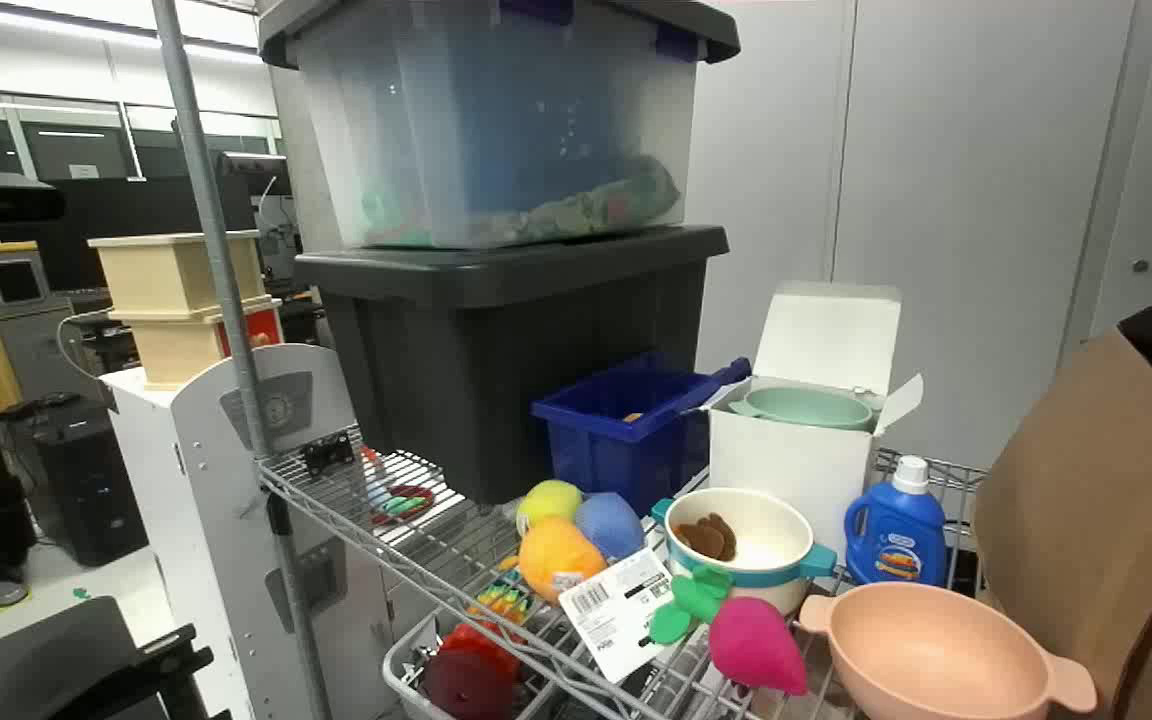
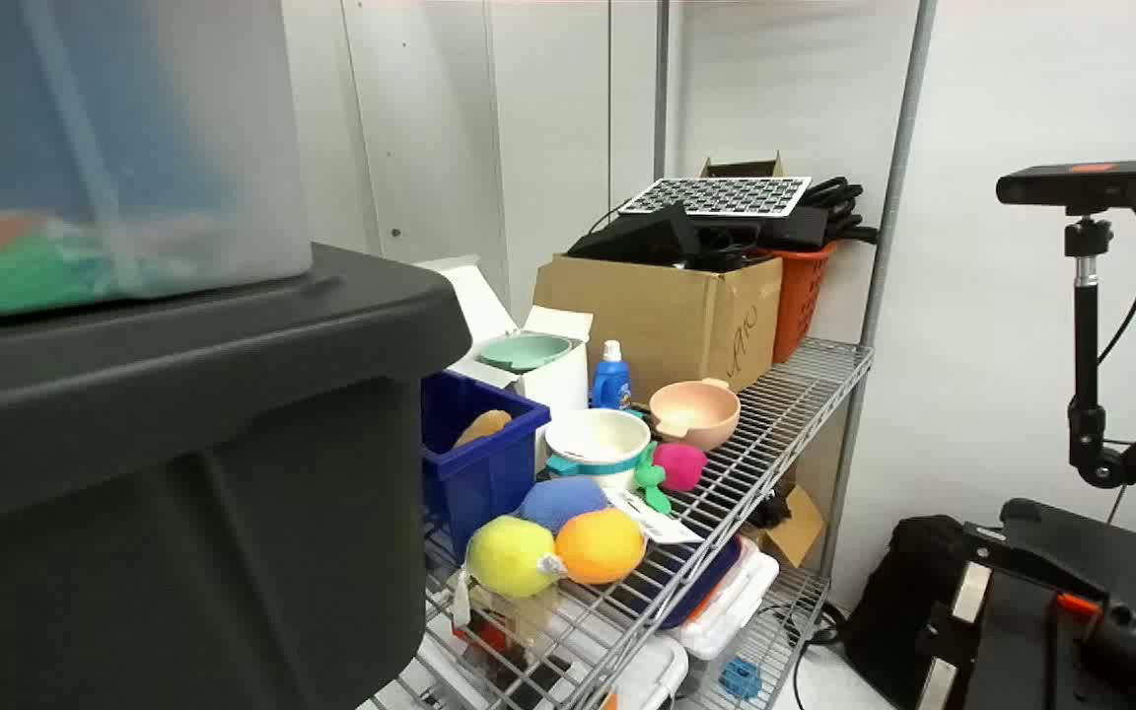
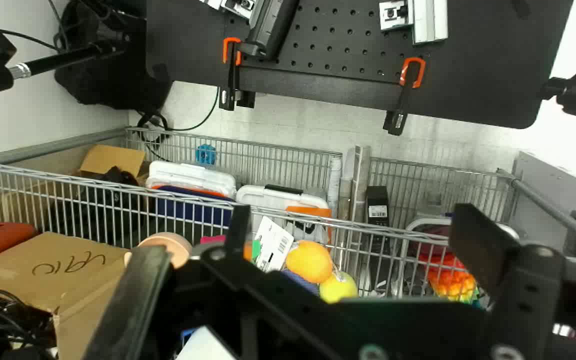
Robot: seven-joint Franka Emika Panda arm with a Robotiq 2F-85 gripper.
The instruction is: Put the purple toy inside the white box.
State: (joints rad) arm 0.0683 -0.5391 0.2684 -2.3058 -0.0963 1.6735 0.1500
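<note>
Wrist view: gripper (image 3: pixel 353 230) spread wide, purple toy (image 1: pixel 758 645) not yet picked

Jaws stand far apart with nothing held between them, presumably because the reach is yet to be made; only a sliver of the toy shows there, the rest hidden behind the gripper. Left to right in an exterior view, the yellow ball (image 1: pixel 550 502), orange ball (image 1: pixel 558 556) and blue ball (image 1: pixel 611 525) huddle together on the wire shelf (image 1: pixel 466 548), perhaps so that none rolls away; a printed card (image 1: pixel 616 610) lies beside them, and the blue crate (image 1: pixel 596 450) stands behind; next comes the white pot (image 1: pixel 776 530) (something brown (image 1: pixel 708 538) rests inside); the toy lies on its side just in front of that pot, pointed end to the right, green leaves (image 1: pixel 704 592) to the left, where they likely act as a chock; farther back, the white box (image 1: pixel 776 470) has its lid (image 1: pixel 826 335) raised, presumably to receive the drop, yet a mint bowl (image 1: pixel 811 408) fills much of its mouth, so the toy would probably settle in that; the blue bottle (image 1: pixel 891 530) and peach bowl (image 1: pixel 936 640) follow, the latter near enough to the toy to call for care.
</note>
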